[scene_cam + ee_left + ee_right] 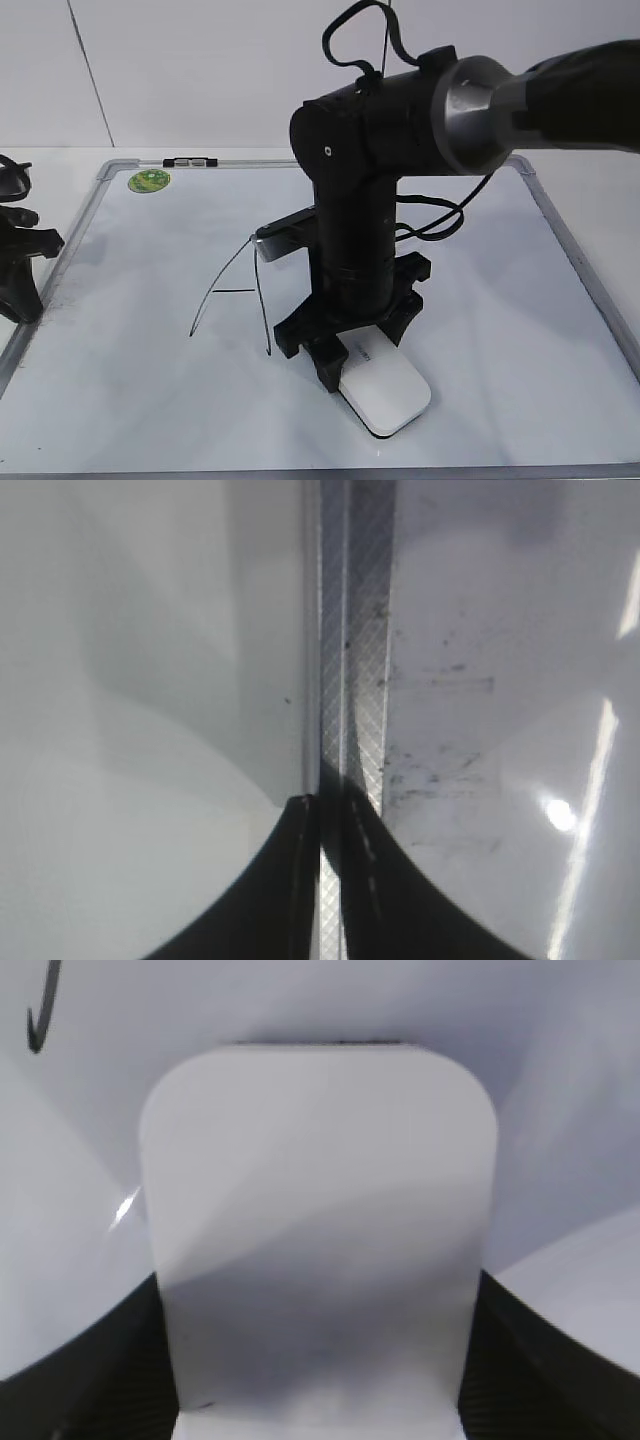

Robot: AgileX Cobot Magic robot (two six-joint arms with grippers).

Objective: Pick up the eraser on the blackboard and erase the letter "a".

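Starting at the left: the left gripper (pixel 18 250) sits parked off the left edge of the blackboard (pixel 100 400), doing nothing. Its wrist view shows the two dark fingers pressed together, hanging right over the grey frame strip, pinching nothing.

Moving right there's a green sticker (pixel 149 180) near the top-left corner, then thin black marker strokes (pixel 225 290) in the left-middle of the board. The right arm's body covers part of the writing, so I honestly can't tell from here whether that's the letter "a" or the taller one.

Then the main event: the right arm comes in from the upper right, bends at the elbow and points straight down, with the right gripper (pixel 345 345) planted over the eraser (pixel 385 390), which lies flat on the board toward the bottom centre. In the right wrist view the dark fingers (pixel 90 1380) sit on either side of the white block, touching or nearly so. Looks like it's pinching it, but I can't tell how firm the grip is.

So I'd say we're past the pick-up step. Next it needs a carry left to the writing.
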